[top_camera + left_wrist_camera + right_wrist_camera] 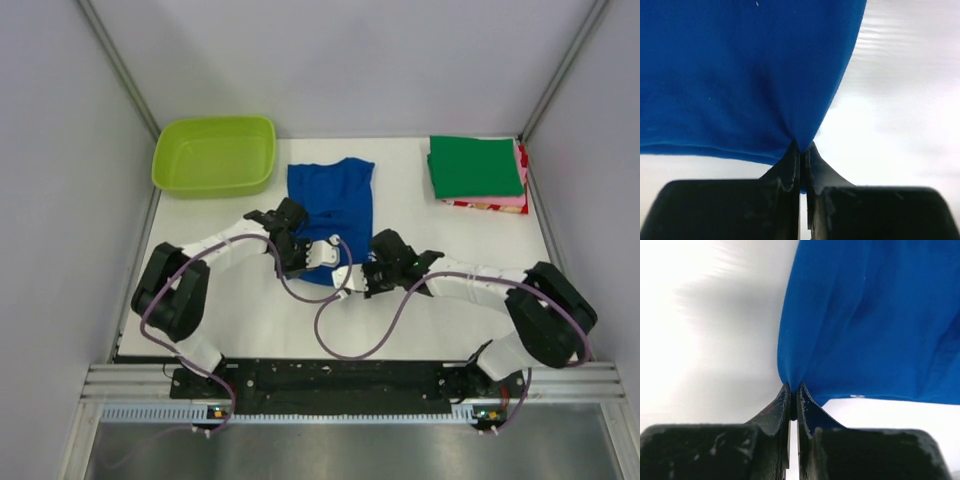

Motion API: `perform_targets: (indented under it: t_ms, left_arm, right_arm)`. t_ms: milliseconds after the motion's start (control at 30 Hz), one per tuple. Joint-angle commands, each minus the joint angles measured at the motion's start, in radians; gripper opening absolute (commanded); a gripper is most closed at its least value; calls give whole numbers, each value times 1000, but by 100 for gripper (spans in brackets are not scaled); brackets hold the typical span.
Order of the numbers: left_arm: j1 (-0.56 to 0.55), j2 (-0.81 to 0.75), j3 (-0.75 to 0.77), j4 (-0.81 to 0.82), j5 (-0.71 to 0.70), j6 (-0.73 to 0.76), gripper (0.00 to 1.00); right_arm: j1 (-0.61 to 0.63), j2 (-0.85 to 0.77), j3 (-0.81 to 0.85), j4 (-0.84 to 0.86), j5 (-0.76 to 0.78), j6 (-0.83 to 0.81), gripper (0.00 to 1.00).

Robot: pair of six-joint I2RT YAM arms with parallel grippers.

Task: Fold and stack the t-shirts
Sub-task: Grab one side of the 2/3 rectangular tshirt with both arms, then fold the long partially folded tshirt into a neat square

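Observation:
A royal-blue t-shirt [332, 195] lies in the middle of the table, plain side up. My left gripper [303, 262] is shut on the shirt's near left corner; the left wrist view shows the blue cloth [750, 75] pinched between the closed fingertips of that gripper [802, 148]. My right gripper [356, 280] is shut on the near right corner, and the right wrist view has the cloth [870, 320] bunched into the tips of the gripper [793, 389]. A folded stack sits at the far right: a green shirt [475, 165] on top, with pink [522, 190] and red [480, 207] edges showing below.
A lime-green plastic tub [215, 153] stands at the far left, beside the blue shirt. Grey walls close in the white table [440, 235] on three sides. The arms' purple cables [350, 340] loop over the near part of the table.

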State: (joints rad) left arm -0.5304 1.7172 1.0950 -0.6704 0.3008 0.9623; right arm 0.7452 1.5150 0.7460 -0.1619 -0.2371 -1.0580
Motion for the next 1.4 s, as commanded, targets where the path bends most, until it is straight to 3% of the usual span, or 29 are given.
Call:
perform_targets:
  t_ms: [0,167,333,433,533,667,833,967,1367]
  left_arm:
    - [0,-215,-18,-286,56,-14,0]
    - [-5,-425,-55,-536,176,10,0]
    - [-17,-614,-63,-695,271,15,0]
    - [-19,-683,-17,-693,299,-37,0]
    - [-17,-700,5,-560,200,-163,0]
    - [7,-602,52,-450,60,-246,0]
    - [67,-415,176,-321,-64,-269,0]
    - [87,-263,288,-253,-84,-243,0]
    - [124,140,562,-245,-138,-255,0]
  right_arm:
    - [109,-195,72,-281,13,46,0]
    - [291,-430,56,-507,16,96,0]
    - [450,-587,91,-611,7,211,0]
    - [462,-618,110,-605,21,254,0]
    - [412,-599,108,-559,70,286,0]
    - [234,-564,118,-487,91,340,0]
    - [40,-517,127,-374,13,395,0]
    - [-42,-429,121,-308,99,385,0]
    - [-234,-190,148,-133,28,417,0]
